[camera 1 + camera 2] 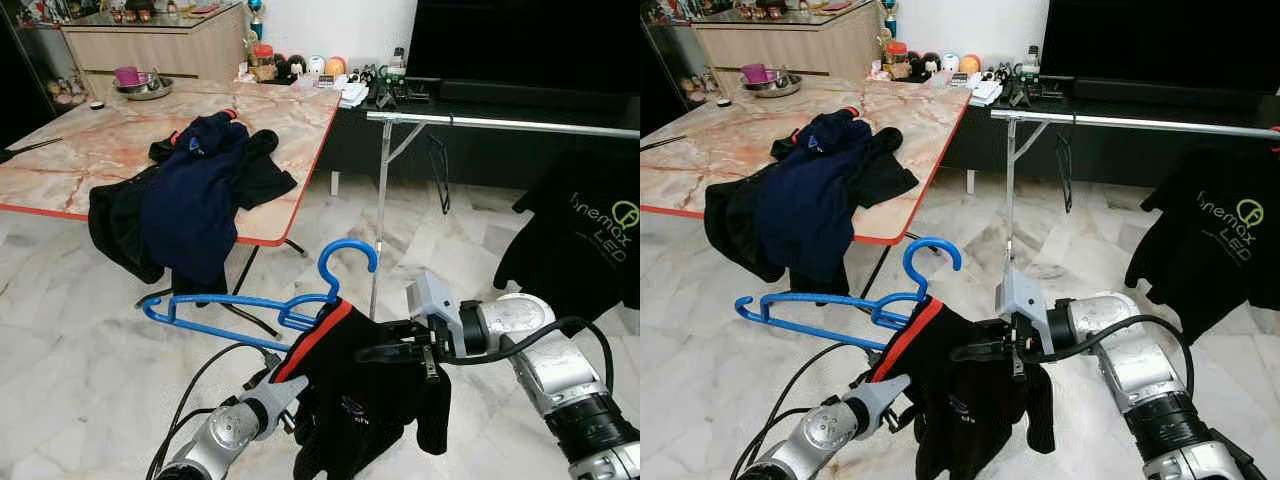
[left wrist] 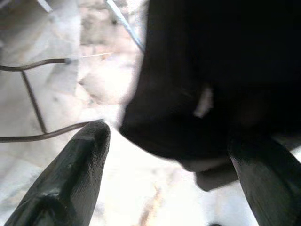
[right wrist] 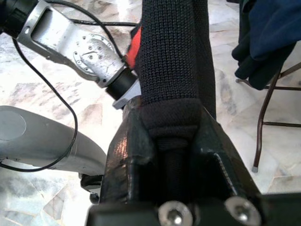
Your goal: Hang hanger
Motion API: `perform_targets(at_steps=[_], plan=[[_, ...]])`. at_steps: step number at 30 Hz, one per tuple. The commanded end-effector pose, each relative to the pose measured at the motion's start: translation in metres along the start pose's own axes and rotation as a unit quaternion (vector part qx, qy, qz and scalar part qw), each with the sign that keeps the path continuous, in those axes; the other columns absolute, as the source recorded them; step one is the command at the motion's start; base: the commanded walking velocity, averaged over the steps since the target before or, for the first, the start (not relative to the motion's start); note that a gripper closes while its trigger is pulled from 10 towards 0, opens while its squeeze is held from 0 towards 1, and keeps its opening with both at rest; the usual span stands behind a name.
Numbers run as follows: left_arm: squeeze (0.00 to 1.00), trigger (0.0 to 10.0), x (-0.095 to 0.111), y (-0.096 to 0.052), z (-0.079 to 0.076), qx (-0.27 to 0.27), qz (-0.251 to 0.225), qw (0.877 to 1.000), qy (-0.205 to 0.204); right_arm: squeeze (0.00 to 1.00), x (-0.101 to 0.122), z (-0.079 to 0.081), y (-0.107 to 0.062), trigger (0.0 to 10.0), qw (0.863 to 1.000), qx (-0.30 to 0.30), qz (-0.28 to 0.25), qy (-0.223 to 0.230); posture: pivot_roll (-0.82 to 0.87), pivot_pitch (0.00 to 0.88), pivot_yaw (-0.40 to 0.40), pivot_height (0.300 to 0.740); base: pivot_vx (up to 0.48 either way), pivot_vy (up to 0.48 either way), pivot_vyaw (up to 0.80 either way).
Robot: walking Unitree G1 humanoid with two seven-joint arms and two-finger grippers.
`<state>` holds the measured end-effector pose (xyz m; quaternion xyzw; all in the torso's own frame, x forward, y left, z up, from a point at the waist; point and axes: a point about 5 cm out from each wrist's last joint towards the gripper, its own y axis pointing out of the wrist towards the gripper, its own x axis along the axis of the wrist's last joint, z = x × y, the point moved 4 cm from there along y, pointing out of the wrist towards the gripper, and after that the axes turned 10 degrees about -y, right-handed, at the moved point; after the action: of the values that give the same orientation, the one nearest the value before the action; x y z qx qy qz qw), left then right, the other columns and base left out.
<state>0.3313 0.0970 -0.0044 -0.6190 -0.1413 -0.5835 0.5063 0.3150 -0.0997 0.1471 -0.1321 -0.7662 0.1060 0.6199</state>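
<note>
Two grippers meet at a black garment [image 1: 365,400] draped on a blue hanger [image 1: 250,305], low before the rail [image 1: 500,123]. Right gripper [image 1: 375,352] pinches the fabric; left gripper [image 2: 164,155] fingers spread apart beside it.

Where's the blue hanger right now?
In the left eye view the blue hanger is low at centre, between both arms, with a black garment draped on it; its hook sits just left of the clothes rail's upright.
</note>
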Motion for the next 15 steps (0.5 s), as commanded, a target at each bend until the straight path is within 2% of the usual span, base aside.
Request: perform_targets(at_steps=[1,7,15], plan=[[0.00,10.0,0.002,0.001,0.001,0.007,-0.003,1.000,-0.004,0.00,0.014,-0.003,0.003,0.0,1.000,0.008,-0.011,-0.028,0.07,0.027,-0.016,0.740,0.000,0.000,0.00],[0.00,10.0,0.005,0.002,0.008,0.031,-0.004,1.000,-0.003,0.00,0.013,-0.002,0.005,0.0,1.000,0.010,-0.010,-0.027,0.07,0.027,-0.018,0.740,0.000,0.000,0.00],[0.00,10.0,-0.004,0.003,-0.003,0.000,0.021,1.000,0.000,0.00,0.017,-0.001,0.006,0.0,0.999,0.013,-0.014,-0.030,0.07,0.037,-0.023,0.740,0.000,0.000,0.00]])
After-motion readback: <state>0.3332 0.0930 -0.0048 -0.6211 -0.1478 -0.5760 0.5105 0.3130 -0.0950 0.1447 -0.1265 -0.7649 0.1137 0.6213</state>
